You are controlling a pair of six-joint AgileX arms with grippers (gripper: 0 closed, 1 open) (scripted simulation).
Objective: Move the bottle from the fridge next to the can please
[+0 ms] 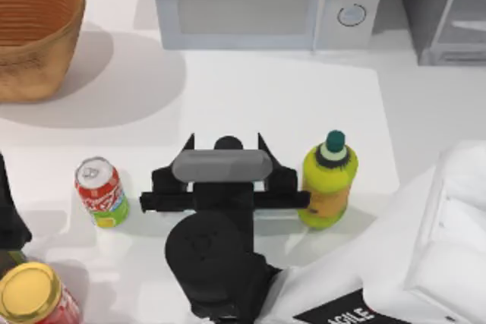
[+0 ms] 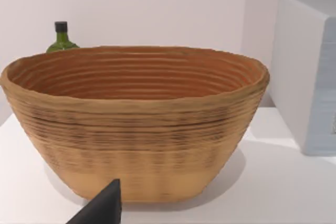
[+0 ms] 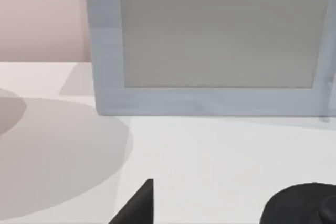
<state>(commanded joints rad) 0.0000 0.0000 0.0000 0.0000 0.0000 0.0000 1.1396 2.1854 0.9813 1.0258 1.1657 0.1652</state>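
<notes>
Right gripper spread wide over mid table.
Sits btwn can on left & yellow-green bottle on right, facing microwave; fridge at far right corner; left arm parked at left edge.

Right arm: mine, reaching in from the lower right, right pincer mid-counter, fingers parted. Left arm: parked at the left edge
</notes>
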